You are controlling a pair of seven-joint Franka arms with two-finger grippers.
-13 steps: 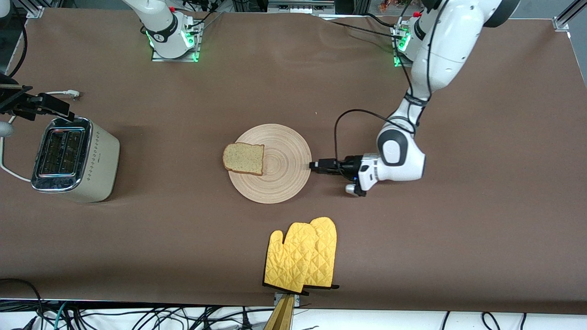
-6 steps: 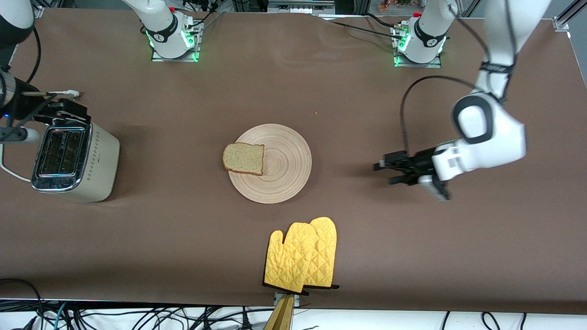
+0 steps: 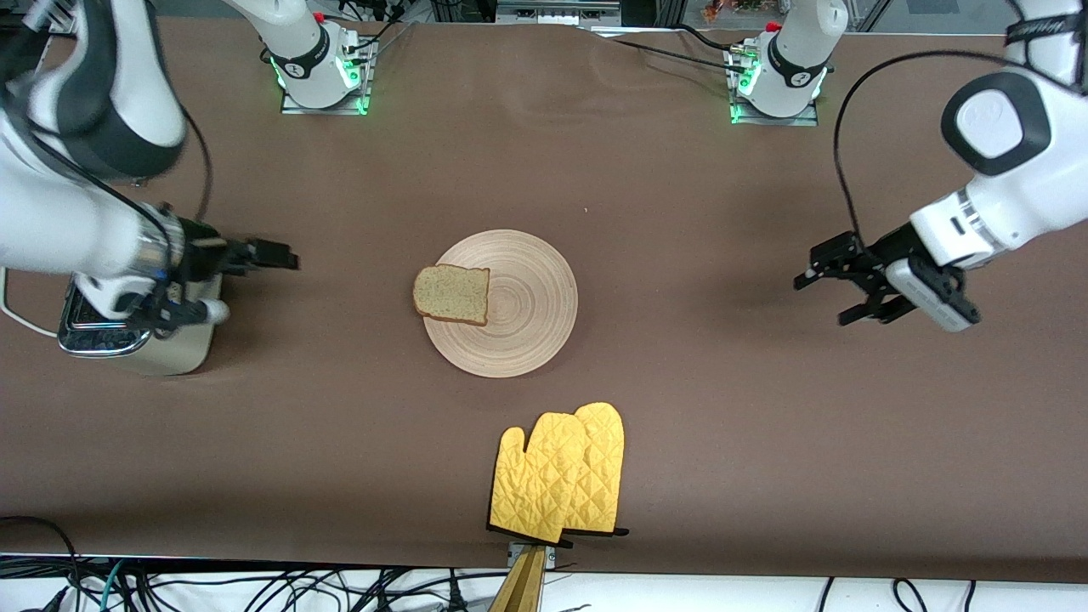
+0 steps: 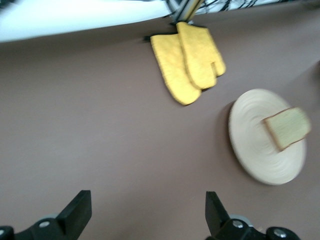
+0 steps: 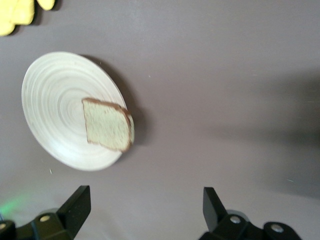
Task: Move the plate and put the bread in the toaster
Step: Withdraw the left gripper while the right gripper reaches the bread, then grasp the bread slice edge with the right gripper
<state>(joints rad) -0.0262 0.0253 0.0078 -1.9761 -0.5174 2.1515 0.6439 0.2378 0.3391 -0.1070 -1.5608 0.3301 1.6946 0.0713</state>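
The wooden plate [image 3: 518, 327] lies mid-table with the bread [image 3: 451, 294] on its edge toward the right arm's end. The cream toaster [image 3: 161, 353] stands at the right arm's end, mostly hidden under the right arm. My right gripper [image 3: 285, 257] is open and empty, over the table between toaster and plate. My left gripper [image 3: 820, 297] is open and empty, over the table well off the plate toward the left arm's end. The left wrist view shows its gripper [image 4: 147, 210], the plate [image 4: 250, 135] and the bread [image 4: 287, 127]. The right wrist view shows its gripper [image 5: 145, 205], the plate [image 5: 52, 100] and the bread [image 5: 107, 124].
A pair of yellow oven mitts [image 3: 561, 476] lies near the table's front edge, nearer to the camera than the plate; it also shows in the left wrist view [image 4: 187, 60]. The toaster's white cord [image 3: 17, 319] trails at the right arm's end.
My left gripper has drawn back from the plate's edge toward the left arm's end. My right arm has swung from the table's end over the toaster toward the plate. Plate and bread have not moved.
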